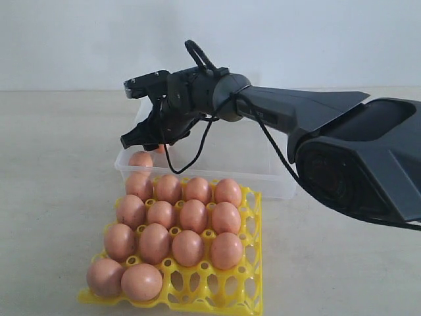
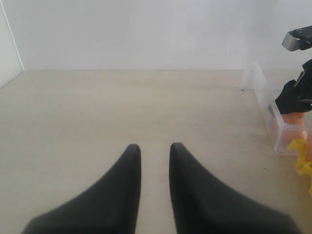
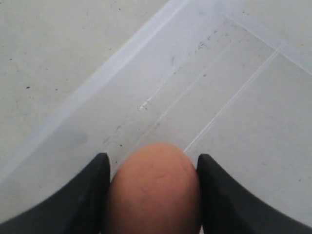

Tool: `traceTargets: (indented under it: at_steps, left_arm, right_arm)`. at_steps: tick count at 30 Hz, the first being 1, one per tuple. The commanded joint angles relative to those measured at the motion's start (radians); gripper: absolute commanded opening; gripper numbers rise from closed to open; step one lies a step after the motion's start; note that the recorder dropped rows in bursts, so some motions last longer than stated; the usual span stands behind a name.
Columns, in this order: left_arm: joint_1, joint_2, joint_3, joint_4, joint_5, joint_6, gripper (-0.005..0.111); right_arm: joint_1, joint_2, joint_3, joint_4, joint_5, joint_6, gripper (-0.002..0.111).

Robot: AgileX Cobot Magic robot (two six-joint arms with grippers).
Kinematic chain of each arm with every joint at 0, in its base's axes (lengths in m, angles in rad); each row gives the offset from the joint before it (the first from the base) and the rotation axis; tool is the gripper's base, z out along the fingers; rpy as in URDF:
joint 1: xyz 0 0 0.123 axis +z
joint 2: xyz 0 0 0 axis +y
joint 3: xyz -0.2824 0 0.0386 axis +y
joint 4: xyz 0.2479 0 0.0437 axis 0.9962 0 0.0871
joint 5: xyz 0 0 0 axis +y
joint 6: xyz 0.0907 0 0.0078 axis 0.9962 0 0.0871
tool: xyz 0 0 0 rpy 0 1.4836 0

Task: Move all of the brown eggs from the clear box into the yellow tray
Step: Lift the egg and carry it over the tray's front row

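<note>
Brown egg (image 3: 153,195) snug inside right claw (image 3: 152,160)

In the box (image 1: 276,185), the claw (image 1: 150,138) hides most of one egg (image 1: 160,149) (just an orange sliver shows); the tray (image 2: 300,150) beside the box runs off-frame.

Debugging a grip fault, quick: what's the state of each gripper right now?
Left gripper: slightly open, empty.
Right gripper: closed on a brown egg over the clear box.
</note>
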Motion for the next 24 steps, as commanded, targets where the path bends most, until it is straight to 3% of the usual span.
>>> traceTargets:
  at_steps: [1, 13, 17, 20, 24]
  left_arm:
    - [-0.009, -0.002, -0.001, 0.002, -0.001, -0.005, 0.022]
    - [-0.009, -0.002, -0.001, 0.002, -0.001, -0.005, 0.022]
    - [-0.009, -0.002, -0.001, 0.002, -0.001, -0.005, 0.022]
    - [-0.009, -0.002, -0.001, 0.002, -0.001, -0.005, 0.022]
    - [-0.009, -0.002, -0.001, 0.002, -0.001, -0.005, 0.022]
  right_arm:
    - [0.000, -0.008, -0.005, 0.013, 0.032, 0.052, 0.000]
    - [0.002, -0.184, -0.005, 0.001, 0.158, 0.072, 0.000]
    - [0.039, -0.269, 0.073, -0.143, 0.202, 0.121, 0.000]
    - [0.097, -0.375, 0.228, -0.274, 0.068, 0.238, 0.000]
    - [0.176, -0.583, 0.566, -0.355, -0.329, 0.402, 0.000]
